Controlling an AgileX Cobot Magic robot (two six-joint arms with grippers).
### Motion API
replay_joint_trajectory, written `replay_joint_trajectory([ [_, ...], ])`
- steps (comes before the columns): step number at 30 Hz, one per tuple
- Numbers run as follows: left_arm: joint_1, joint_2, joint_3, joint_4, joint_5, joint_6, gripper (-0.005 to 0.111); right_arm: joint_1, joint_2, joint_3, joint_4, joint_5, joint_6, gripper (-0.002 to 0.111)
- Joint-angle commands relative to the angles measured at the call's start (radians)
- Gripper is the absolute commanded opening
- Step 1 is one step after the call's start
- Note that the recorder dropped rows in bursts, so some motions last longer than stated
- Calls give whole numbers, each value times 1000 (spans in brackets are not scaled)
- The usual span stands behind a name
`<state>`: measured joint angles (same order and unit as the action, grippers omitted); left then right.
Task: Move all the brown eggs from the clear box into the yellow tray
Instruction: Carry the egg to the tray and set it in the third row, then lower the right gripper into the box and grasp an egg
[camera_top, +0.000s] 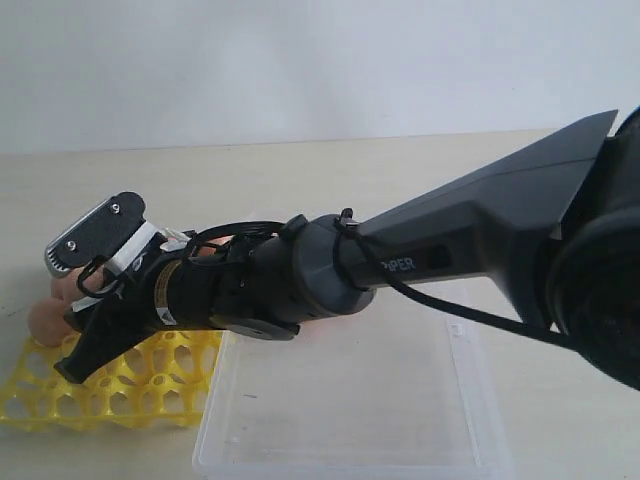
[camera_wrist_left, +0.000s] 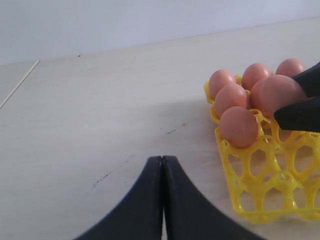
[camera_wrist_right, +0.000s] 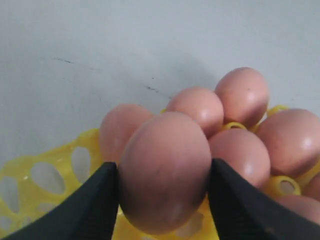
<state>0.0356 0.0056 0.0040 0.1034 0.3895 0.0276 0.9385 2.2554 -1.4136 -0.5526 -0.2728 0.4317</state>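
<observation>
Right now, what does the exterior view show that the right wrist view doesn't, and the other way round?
Exterior only: the clear box, with its eggs mostly hidden, and the long right arm reaching over it.
Right wrist only: a close look at the held egg, pinched in the right gripper.
Both: the yellow tray and the seated eggs at its far end.

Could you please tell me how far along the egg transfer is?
Done: several brown eggs sit in the yellow tray. In hand: the right gripper clamps one more egg over the tray. Left: seating that egg and moving the eggs still in the clear box, mostly hidden by the arm. The left gripper is shut, empty.
</observation>
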Motion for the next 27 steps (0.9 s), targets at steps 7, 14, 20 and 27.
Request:
replay_joint_trajectory([
  [7,-8,-6,-4,-2,-9,-5,0,-10,-19,-19,3,96,18,69],
  [14,-8,-6,-4,-2,-9,-5,0,-24,-190,-19,60,551,-50,50],
  [20,-8,-6,-4,-2,-9,-7,0,-115,-258,-1,148,870,-38,46],
  [27,-8,-6,-4,-2,-9,-4,0,-204,-259,36,410,979,-40,61],
])
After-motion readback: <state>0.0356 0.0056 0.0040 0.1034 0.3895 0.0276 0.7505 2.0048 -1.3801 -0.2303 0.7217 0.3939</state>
